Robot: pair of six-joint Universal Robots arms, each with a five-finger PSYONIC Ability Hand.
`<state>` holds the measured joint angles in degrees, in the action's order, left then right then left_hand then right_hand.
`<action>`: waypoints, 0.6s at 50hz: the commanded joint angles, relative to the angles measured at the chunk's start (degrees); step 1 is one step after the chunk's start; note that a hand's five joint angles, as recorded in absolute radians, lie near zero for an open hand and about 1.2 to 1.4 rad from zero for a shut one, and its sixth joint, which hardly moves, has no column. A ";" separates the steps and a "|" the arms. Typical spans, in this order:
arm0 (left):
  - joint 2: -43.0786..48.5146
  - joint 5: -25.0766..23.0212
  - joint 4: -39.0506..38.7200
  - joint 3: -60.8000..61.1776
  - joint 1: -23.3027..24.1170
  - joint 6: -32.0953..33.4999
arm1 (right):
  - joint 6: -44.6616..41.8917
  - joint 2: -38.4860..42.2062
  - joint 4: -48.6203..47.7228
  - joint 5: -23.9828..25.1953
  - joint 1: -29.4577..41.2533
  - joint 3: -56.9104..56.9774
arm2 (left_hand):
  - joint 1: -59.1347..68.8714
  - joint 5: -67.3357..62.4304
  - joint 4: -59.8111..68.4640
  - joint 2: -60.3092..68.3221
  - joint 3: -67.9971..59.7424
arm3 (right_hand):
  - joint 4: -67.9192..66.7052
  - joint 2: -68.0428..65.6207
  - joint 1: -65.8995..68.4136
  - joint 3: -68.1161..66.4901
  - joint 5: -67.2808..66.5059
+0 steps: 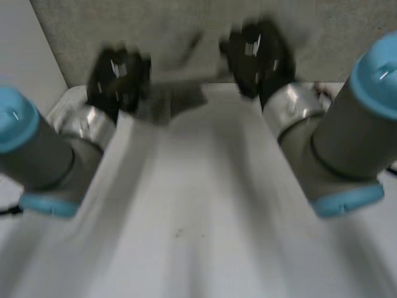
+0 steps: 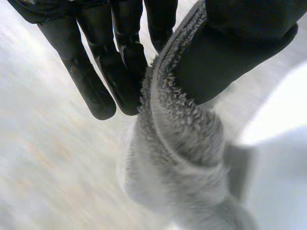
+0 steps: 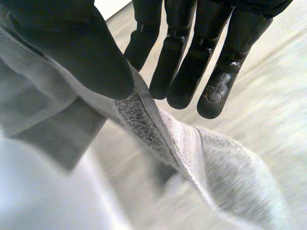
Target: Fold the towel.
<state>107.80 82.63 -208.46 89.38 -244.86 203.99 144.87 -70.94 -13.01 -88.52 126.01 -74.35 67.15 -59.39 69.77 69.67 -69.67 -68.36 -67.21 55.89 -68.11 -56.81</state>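
The towel is held up by the 2 hands at the far end of the head view, and its cloth is a grey blur between the hands. The left hand pinches a bunched, rolled edge of the towel between its thumb and straight fingers. The right hand grips the stitched hem the same way, with its thumb pressing the cloth against its fingers.
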 commanded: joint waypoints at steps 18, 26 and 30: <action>1.01 -5.46 6.58 16.88 -3.35 6.86 | 13.75 3.36 10.28 4.84 -3.83 -14.42 | -32.04 34.28 -34.66 -34.56 34.56 | -11.64 -12.79 24.11 -11.89 -13.19; 0.84 -0.19 6.66 17.24 -0.36 -4.13 | 24.47 -0.16 9.76 10.90 -7.70 -17.23 | -33.05 35.29 -35.67 -35.57 35.57 | -11.64 -12.79 24.11 -11.89 -13.19; 1.89 8.40 6.49 17.15 0.17 -6.58 | 28.61 -1.92 9.76 11.97 -10.07 -17.58 | -33.39 35.62 -36.01 -35.91 35.91 | -11.64 -12.79 24.11 -11.89 -13.19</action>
<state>108.50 81.06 -201.81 106.51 -245.77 202.26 166.58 -70.14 -3.02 -79.37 119.33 -90.82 30.72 -20.28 30.43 30.49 -30.56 -68.47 -67.21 55.88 -68.11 -57.01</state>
